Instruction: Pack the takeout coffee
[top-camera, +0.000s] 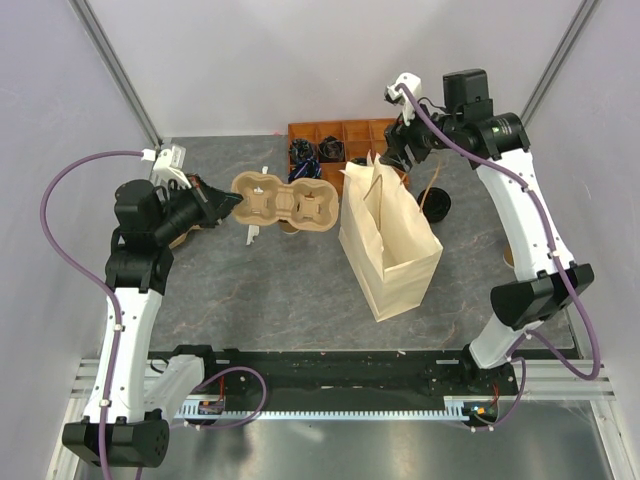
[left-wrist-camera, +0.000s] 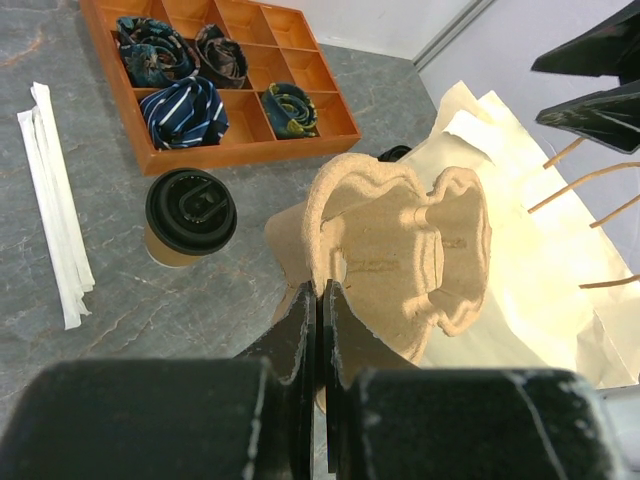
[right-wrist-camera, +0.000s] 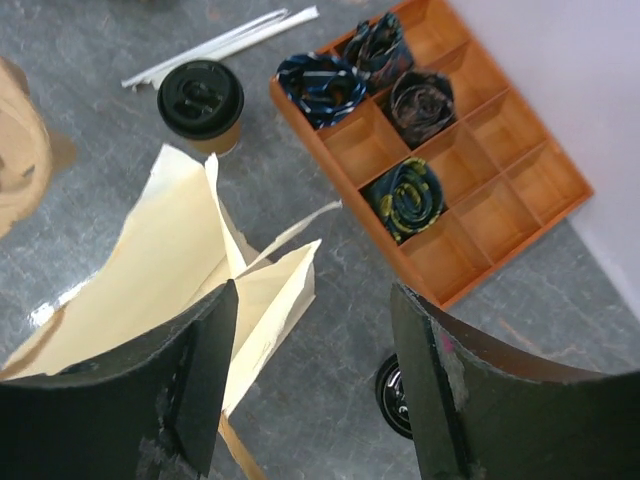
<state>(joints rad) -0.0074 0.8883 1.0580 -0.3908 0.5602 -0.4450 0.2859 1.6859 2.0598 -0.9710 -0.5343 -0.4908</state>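
Both arms (top-camera: 135, 330) are white-shelled with black joints, looping purple cables (top-camera: 45, 215) and black wedge-shaped fingers (right-wrist-camera: 190, 390).

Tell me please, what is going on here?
The left arm's fingers are shut on the rim of a brown moulded-pulp cup carrier, held beside the tan paper bag. The right arm's fingers stand open above that bag's top edge. The small tan paper coffee cup with a round black lid stands on the table near the orange compartment tray, so it is not packed yet.
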